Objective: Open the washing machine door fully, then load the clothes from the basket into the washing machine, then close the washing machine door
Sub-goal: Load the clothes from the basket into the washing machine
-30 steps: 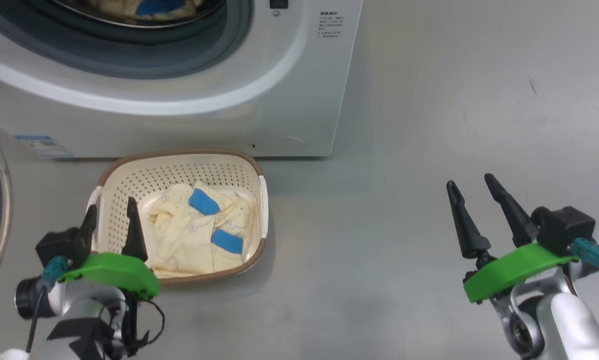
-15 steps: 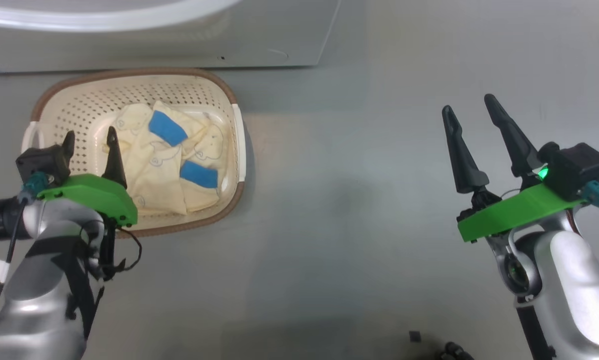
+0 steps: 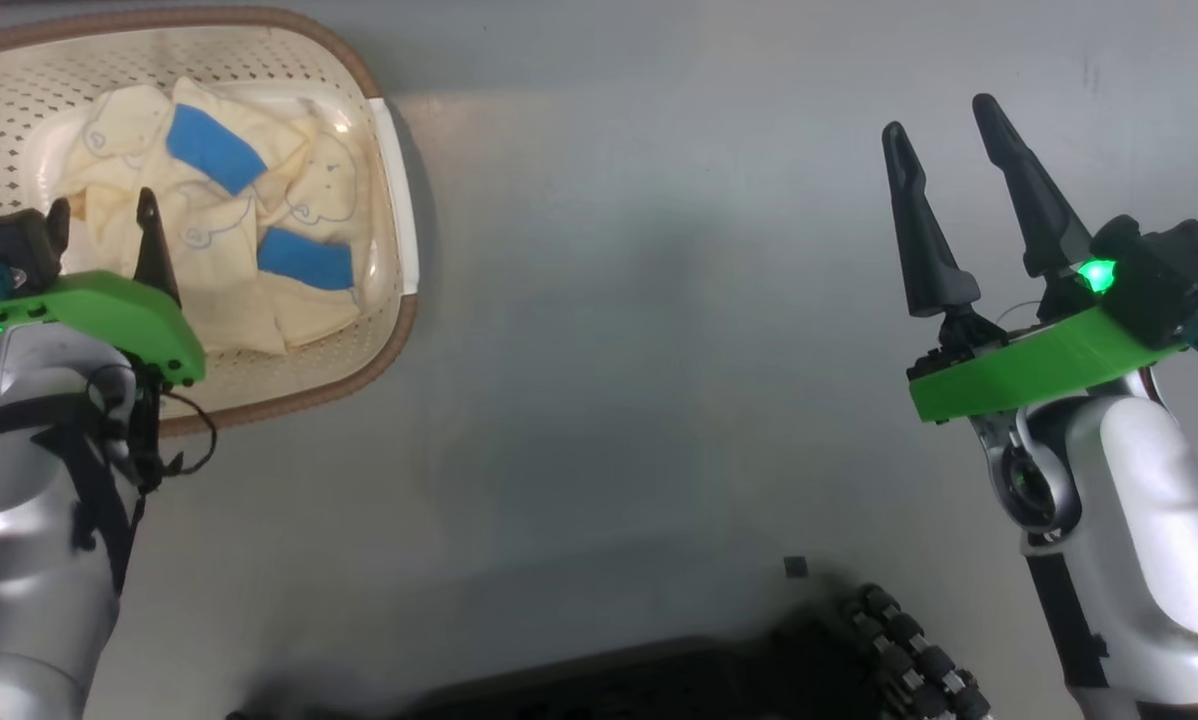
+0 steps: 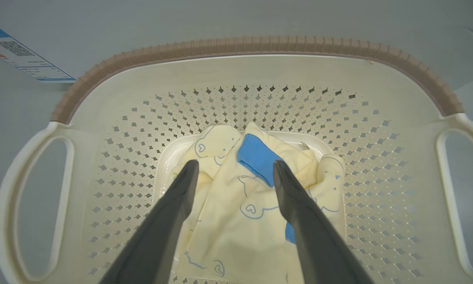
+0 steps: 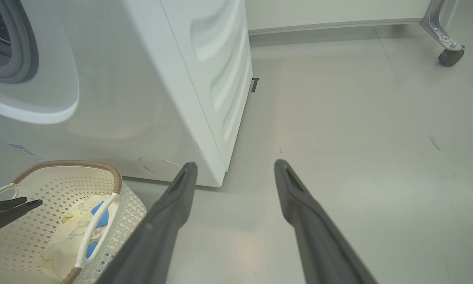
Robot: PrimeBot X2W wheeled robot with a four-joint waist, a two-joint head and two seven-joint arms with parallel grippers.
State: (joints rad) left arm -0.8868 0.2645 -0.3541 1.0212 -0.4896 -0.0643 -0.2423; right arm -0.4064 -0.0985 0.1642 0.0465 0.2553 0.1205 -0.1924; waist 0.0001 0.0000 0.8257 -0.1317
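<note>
From the head, the basket [image 3: 289, 395] sits on the grey floor [image 3: 609, 300] at the top left. The clothes [image 3: 259, 230] lie in a heap inside it. The left gripper [image 3: 102, 205] hangs over the basket's near side, its two fingers apart with nothing between them. The right gripper [image 3: 939, 118] is far off to the right over the floor, its fingers wide apart too and holding nothing. From the left wrist, the dark fingers point down at the yellow clothes, one on each side of a blue patch. I cannot tell if they touch the cloth. From the right wrist, the washing machine [image 5: 141, 98] stands just behind the basket, and the spread fingers point at the floor beside it.
</note>
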